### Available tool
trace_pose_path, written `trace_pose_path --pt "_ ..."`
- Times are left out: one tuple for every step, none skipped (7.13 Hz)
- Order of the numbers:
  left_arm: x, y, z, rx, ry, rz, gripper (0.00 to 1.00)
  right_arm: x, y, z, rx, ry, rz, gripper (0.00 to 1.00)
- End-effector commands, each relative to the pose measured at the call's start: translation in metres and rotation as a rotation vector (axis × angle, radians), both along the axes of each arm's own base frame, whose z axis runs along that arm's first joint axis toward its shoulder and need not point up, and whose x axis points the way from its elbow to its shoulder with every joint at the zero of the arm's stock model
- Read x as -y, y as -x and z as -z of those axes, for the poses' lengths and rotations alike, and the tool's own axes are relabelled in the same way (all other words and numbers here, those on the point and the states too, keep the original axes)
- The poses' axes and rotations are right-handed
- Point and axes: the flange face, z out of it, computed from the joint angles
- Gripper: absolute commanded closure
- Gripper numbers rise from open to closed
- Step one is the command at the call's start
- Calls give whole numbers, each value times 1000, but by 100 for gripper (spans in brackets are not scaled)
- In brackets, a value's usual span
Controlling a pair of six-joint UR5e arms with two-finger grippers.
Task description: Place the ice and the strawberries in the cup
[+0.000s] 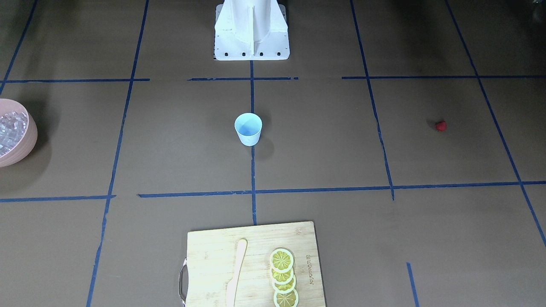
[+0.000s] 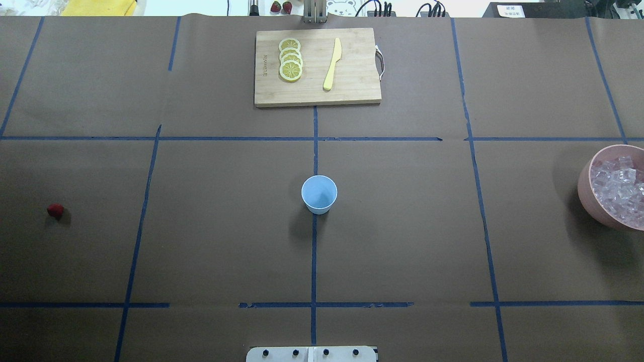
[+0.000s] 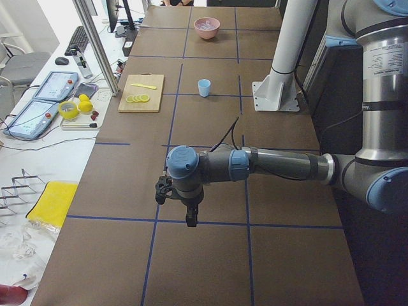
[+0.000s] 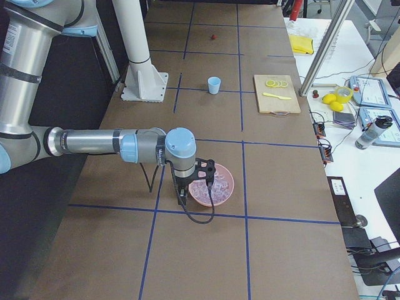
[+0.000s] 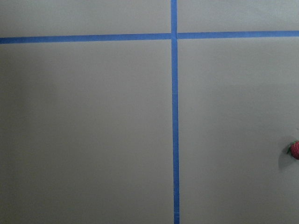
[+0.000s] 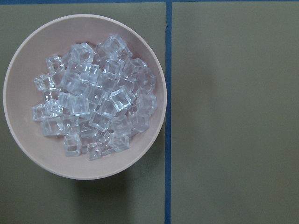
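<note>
The pale blue cup [image 2: 319, 194] stands upright at the table's middle, also in the front view [image 1: 248, 128]. The ice [image 6: 93, 98] fills a pink bowl [image 6: 23, 135] at the table's right end [image 2: 586, 191]. One tiny red strawberry [image 2: 55, 210] lies at the left end, and at the right edge of the left wrist view [image 5: 295, 150]. My right gripper [image 4: 197, 181] hangs over the bowl. My left gripper [image 3: 177, 199] hangs above the table near the strawberry's end. Both show only in side views, and both are open.
A wooden cutting board [image 2: 352, 85] at the far middle edge holds lemon slices [image 2: 290, 60] and a yellow knife [image 2: 332, 63]. The white robot base [image 1: 251, 30] stands at the near edge. Blue tape lines cross the brown table.
</note>
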Motion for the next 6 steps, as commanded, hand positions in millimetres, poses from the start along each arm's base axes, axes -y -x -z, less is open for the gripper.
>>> trace_pose_path --pt "2 0 9 -4 -26 0 0 3 0 -3 5 17 -11 0" --pt "3 -2 9 -4 -27 -2 0 4 0 -4 2 17 -11 0" --pt "0 -2 6 -4 -22 -3 0 2 0 -4 5 18 -10 0" --pt "0 -4 7 -4 -19 -4 0 1 0 -3 4 16 -10 0" --pt "-1 -4 0 -4 1 0 0 2 0 -1 4 11 -9 0" --pt "-2 -4 -1 -4 8 2 0 3 0 0 5 9 -10 0"
